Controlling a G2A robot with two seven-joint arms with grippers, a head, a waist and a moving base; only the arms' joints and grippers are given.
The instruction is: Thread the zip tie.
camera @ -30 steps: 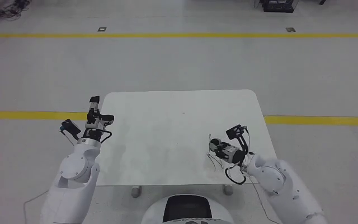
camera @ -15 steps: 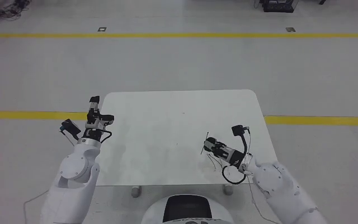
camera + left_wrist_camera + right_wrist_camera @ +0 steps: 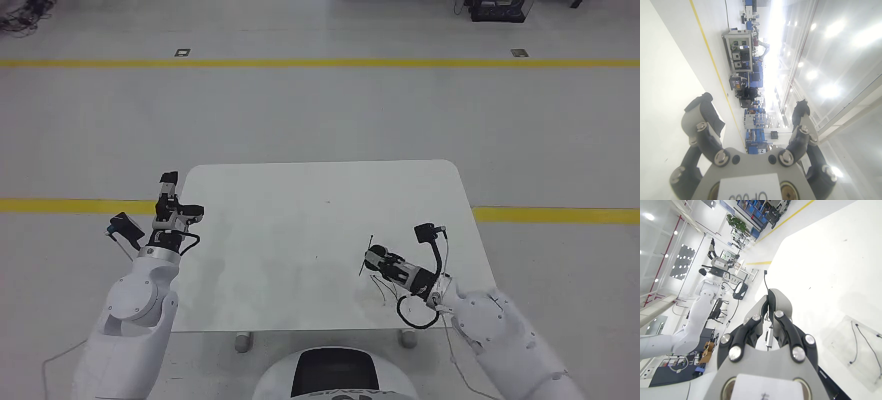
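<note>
zip tie: clamped in my right gripper, one end jutting free for threading.
left gripper: spread wide, empty, at table edge, ready to help.

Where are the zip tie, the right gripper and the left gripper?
zip tie (image 3: 766,281), right wrist view, strap beyond the fingertips
right gripper (image 3: 768,293), right wrist view, between its shut fingertips
left gripper (image 3: 753,101), left wrist view, between its open fingertips

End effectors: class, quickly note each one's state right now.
Left end effector: open, holding nothing.
Right end effector: closed on the zip tie.
</note>
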